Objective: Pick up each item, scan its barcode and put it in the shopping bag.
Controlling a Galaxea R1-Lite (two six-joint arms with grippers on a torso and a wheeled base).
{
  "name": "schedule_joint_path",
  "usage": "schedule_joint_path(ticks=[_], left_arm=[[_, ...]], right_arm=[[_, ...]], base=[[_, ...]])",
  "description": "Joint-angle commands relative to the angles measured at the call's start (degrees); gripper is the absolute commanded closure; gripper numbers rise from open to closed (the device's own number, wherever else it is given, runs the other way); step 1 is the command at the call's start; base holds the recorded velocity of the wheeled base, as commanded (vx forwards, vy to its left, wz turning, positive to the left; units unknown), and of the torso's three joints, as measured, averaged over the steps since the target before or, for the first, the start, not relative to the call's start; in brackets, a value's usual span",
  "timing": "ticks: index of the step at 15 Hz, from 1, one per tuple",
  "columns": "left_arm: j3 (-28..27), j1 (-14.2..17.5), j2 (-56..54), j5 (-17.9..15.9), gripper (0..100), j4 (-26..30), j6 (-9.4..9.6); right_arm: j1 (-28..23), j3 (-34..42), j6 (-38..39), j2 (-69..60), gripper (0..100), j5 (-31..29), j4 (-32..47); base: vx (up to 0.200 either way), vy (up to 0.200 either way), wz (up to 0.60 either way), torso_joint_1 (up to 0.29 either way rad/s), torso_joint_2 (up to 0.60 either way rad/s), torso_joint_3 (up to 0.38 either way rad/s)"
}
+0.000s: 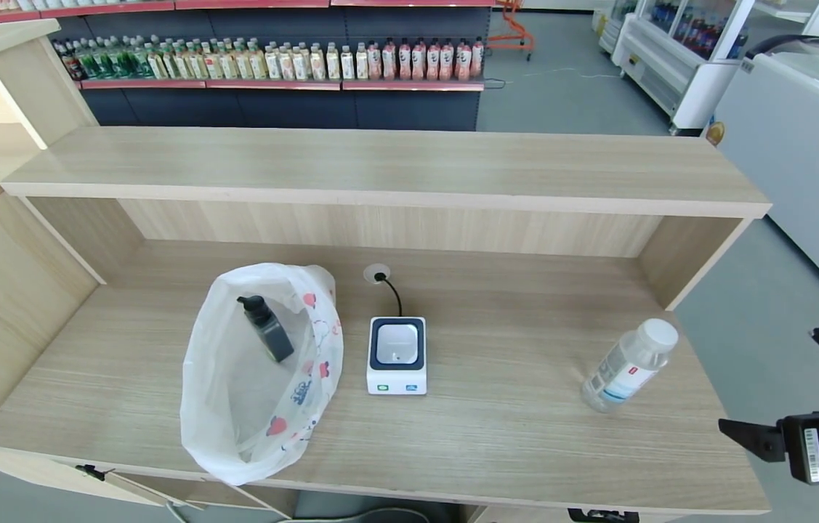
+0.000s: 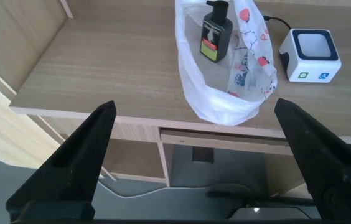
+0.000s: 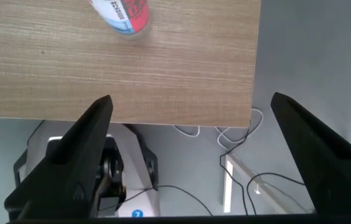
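A white plastic shopping bag [image 1: 235, 407] [image 2: 222, 102] lies open on the wooden counter [image 1: 496, 436], left of centre. Inside it rests a dark pump bottle [image 1: 269, 331] [image 2: 215, 34]. The white barcode scanner [image 1: 397, 354] [image 2: 310, 55] sits just right of the bag. A clear bottle with a white cap [image 1: 627, 367] [image 3: 122, 14] stands upright near the counter's right end. My right gripper [image 1: 769, 379] [image 3: 191, 98] hangs open off the counter's front right corner, a little short of the clear bottle. My left gripper [image 2: 194, 106] is open and empty, below and in front of the counter's front edge, facing the bag.
The counter has a raised back shelf [image 1: 380, 167] and side walls. A black cable runs from the scanner to a grommet [image 1: 378, 274]. Store shelves of drinks [image 1: 271, 62] stand behind and a chest freezer [image 1: 801, 138] to the right. A drawer front [image 2: 225, 140] sits under the counter edge.
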Motion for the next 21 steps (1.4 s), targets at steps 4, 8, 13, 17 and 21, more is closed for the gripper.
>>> schedule_joint_path(ticks=[4, 8, 13, 17, 21], left_arm=[[0.0, 0.0, 0.0, 0.0, 0, -0.1, 0.0], [0.0, 0.0, 0.0, 0.0, 0, 0.0, 0.0], [0.0, 0.0, 0.0, 0.0, 0, 0.0, 0.0], [0.0, 0.0, 0.0, 0.0, 0, 0.0, 0.0], [0.0, 0.0, 0.0, 0.0, 0, 0.0, 0.0]], right_arm=[[3.1, 9.8, 0.2, 12.6, 0, 0.5, -21.2], [4.2, 10.5, 0.8, 22.0, 0, 3.8, -36.3], [6.1, 10.5, 0.5, 30.7, 0, 3.7, -47.6], [6.6, 10.2, 0.3, 34.0, 0, 3.7, -51.9], [6.7, 9.5, -2.3, 37.6, 0, 3.7, -56.8]], base=[[0.0, 0.0, 0.0, 0.0, 0.0, 0.0], [0.0, 0.0, 0.0, 0.0, 0.0, 0.0], [0.0, 0.0, 0.0, 0.0, 0.0, 0.0], [0.0, 0.0, 0.0, 0.0, 0.0, 0.0], [0.0, 0.0, 0.0, 0.0, 0.0, 0.0]])
